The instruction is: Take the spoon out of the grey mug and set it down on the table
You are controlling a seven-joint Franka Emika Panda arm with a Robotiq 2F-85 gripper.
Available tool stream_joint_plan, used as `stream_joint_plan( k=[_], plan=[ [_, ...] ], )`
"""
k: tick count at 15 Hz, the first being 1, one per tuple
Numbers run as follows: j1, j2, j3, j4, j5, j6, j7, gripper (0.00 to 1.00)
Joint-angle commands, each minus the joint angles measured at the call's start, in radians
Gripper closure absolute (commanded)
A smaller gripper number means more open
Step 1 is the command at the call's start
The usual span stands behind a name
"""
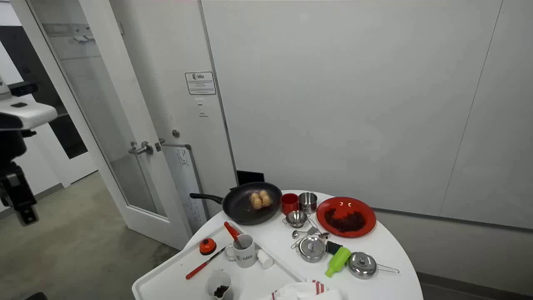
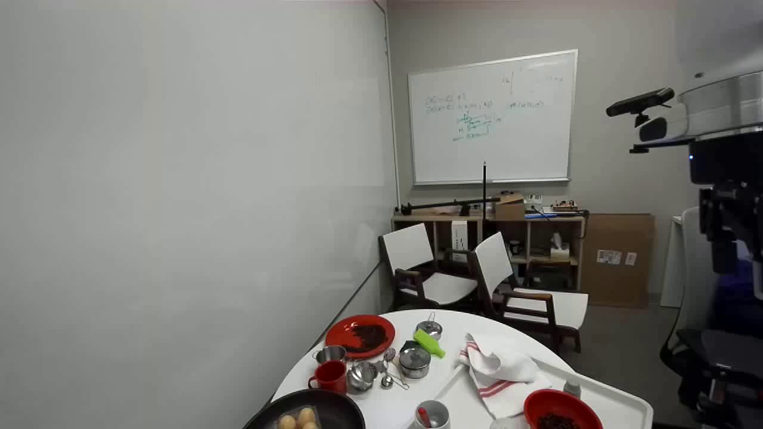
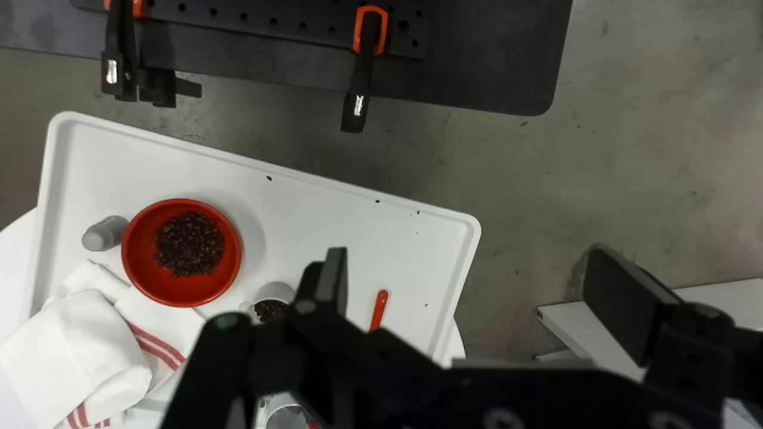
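The grey mug (image 1: 245, 256) stands upright on the white tray. The spoon (image 1: 232, 230) leans in it, its red handle rising above the rim; its lower end is hidden inside. In an exterior view the mug (image 2: 440, 411) shows at the bottom edge with the spoon's red handle (image 2: 424, 416). In the wrist view the mug (image 3: 286, 418) is mostly hidden behind the gripper. The table (image 1: 402, 287) is round and white. My gripper (image 3: 474, 292) is open and empty, its fingers wide apart. It is high up, away from the mug, in an exterior view (image 1: 21, 212).
The tray (image 3: 334, 220) also bears a red-handled knife (image 1: 206, 263), a red bowl of beans (image 3: 232, 256), a small cup of beans (image 1: 219, 285) and a towel (image 2: 501, 375). A frying pan (image 1: 239, 208), red cup (image 1: 290, 204), red plate (image 1: 364, 231) and metal pots stand on the table.
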Motion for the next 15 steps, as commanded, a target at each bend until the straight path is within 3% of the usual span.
stream_joint_plan(
  k=[1,15],
  plan=[
    [-0.007,0.000,0.006,0.000,0.004,-0.004,-0.004,0.00],
    [0.001,0.022,0.008,0.012,0.006,0.002,-0.012,0.00]
  ],
)
